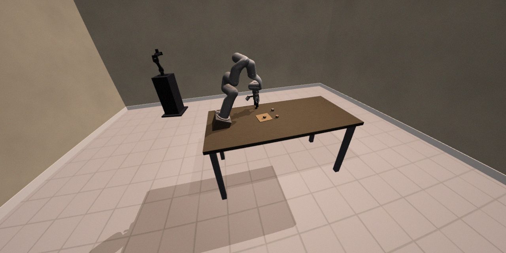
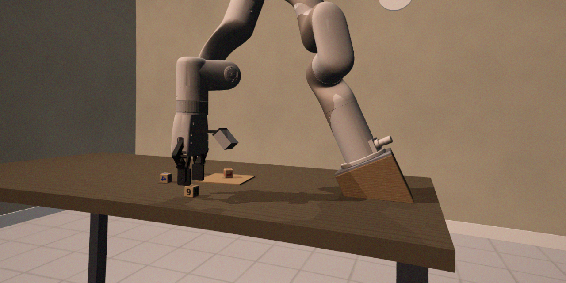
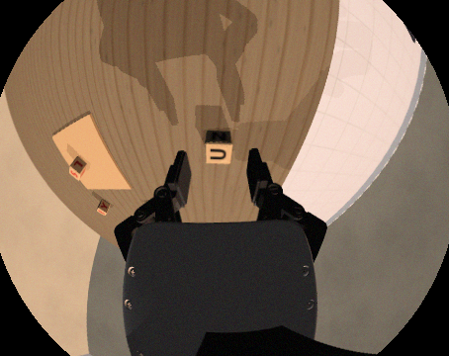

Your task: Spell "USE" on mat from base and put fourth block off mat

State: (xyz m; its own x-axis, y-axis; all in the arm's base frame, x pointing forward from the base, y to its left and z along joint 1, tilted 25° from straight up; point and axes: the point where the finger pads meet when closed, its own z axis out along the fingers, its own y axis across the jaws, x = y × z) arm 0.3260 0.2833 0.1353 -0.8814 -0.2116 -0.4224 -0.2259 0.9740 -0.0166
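Observation:
My gripper (image 1: 256,107) (image 2: 191,180) (image 3: 218,160) points down, open and empty, a little above a block (image 2: 191,191) (image 3: 218,153) near the table's edge. Its bright face shows a black U, turned sideways in the wrist view; a darker side reads N. A second block (image 1: 264,117) (image 2: 227,173) (image 3: 77,168) sits on the tan mat (image 1: 259,119) (image 2: 239,181) (image 3: 103,170), its bright face with a red S, a darker one with a red L. A third block (image 1: 276,116) (image 3: 103,207) lies off the mat, with a red Y side. A fourth block (image 1: 272,110) (image 2: 165,177), with a blue 4 side, is also off the mat.
The wooden table (image 1: 300,120) (image 2: 118,186) (image 3: 195,89) carries everything. The robot's base block (image 1: 221,123) (image 2: 373,180) stands beyond the mat. The near table edge runs close to the U block. The fourth block is hidden in the wrist view.

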